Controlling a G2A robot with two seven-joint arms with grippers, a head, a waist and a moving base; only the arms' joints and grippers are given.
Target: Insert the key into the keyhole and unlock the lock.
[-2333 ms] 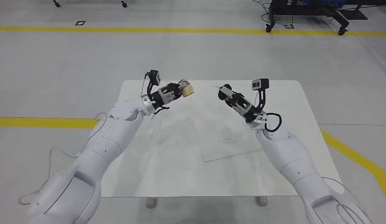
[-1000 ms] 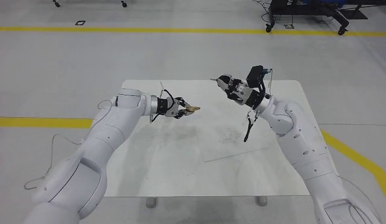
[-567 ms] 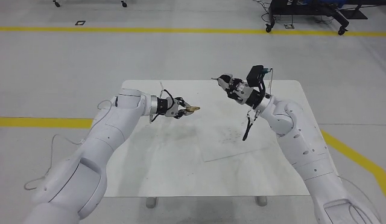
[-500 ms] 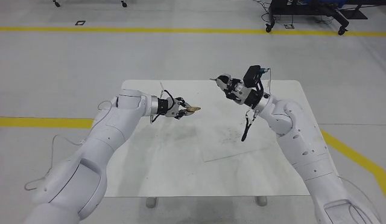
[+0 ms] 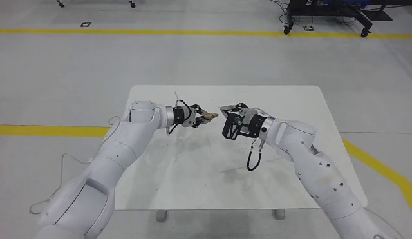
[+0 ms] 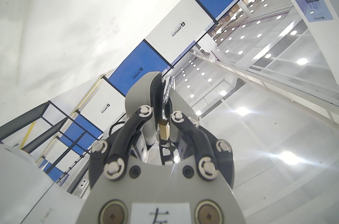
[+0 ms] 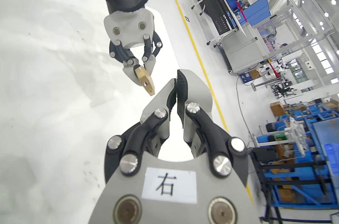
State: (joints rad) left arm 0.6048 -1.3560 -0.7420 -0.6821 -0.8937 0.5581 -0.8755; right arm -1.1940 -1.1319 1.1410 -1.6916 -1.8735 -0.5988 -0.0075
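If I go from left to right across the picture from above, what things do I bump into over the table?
left gripper → brass padlock → right gripper → dangling black cable

Above the worktop [image 5: 290,174], a little behind its middle, the lock [image 5: 209,116] sits in the left jaws at 9 o'clock from the right jaws, just beside their tips yet apart, with the left arm [image 5: 122,145] lying off toward 8 o'clock and the right arm [image 5: 309,155] toward 4 o'clock.
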